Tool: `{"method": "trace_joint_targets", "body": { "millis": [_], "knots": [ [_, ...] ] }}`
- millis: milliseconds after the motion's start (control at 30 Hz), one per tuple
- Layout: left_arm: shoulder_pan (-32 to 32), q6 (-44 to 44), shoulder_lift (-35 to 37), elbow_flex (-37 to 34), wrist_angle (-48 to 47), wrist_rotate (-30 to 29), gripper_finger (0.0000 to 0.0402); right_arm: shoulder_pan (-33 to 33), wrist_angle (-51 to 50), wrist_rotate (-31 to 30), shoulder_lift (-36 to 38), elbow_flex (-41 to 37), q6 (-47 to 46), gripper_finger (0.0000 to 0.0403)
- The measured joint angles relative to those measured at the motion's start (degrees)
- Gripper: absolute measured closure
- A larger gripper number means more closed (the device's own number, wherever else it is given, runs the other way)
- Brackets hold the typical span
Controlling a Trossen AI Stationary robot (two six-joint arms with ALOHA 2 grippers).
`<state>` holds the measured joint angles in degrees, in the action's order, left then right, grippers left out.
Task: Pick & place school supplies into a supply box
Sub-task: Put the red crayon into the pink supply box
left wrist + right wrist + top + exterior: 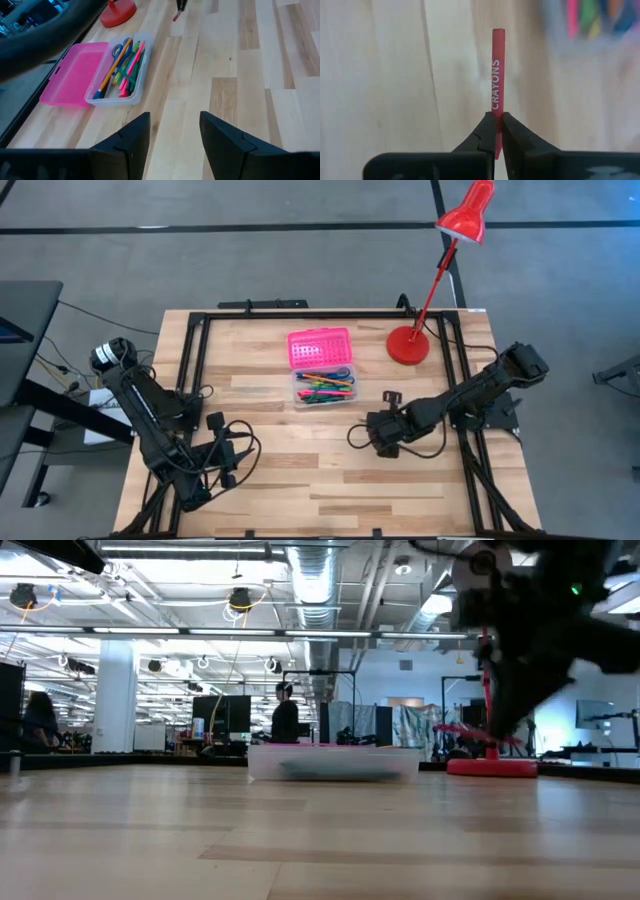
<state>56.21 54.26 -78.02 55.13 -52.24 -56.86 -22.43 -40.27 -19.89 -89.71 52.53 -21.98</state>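
Observation:
The supply box lies open at the table's far middle, its pink lid (320, 348) (75, 72) flat behind the clear base (325, 388) (120, 70). Several coloured pens and pencils lie in the base. Right of the box, my right gripper (390, 397) (497, 125) is shut on a red crayon (498, 70) (175, 17) printed CRAYONS. My left gripper (225, 448) (175, 125) stands open over bare wood at the near left, with nothing between its fingers. The low view shows the box (333, 762) far off and the right arm (520, 640) blurred above the table. My right gripper pinches the crayon near one end (497, 107) between its two fingertips. The crayon runs on in line with the fingers and sticks out well past them. The fingers slant steeply down from above, so the free end (498, 32) points at the table.
A red desk lamp stands at the far right, its round base (408, 345) (492, 767) (119, 12) just right of the box. A black frame (190, 340) runs around the tabletop. Bare wood lies between the two grippers and along the near edge.

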Motion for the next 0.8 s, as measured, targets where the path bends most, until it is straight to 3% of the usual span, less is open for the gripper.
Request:
{"method": "trace_joint_targets", "body": {
  "millis": [133,233,400,633,800],
  "knots": [
    [0.0,0.0,0.0,0.0,-0.8,-0.7,0.0235,2.9,2.4,-5.7,0.0,4.7,8.1,0.04],
    [0.0,0.0,0.0,0.0,-0.9,-1.8,0.0235,7.6,10.7,-5.9,-0.4,6.1,15.6,0.04],
    [0.0,0.0,0.0,0.0,-1.1,-3.0,0.0235,15.5,23.2,-0.9,-3.7,6.3,25.2,0.04],
    [0.0,0.5,0.0,0.0,-3.4,-3.0,0.0235,22.8,23.8,6.2,-11.7,8.9,28.0,0.0396],
    [0.1,1.4,0.0,0.0,-3.9,-3.0,0.0235,24.4,22.9,6.5,-15.7,11.5,28.0,0.0385]
  ]
}}
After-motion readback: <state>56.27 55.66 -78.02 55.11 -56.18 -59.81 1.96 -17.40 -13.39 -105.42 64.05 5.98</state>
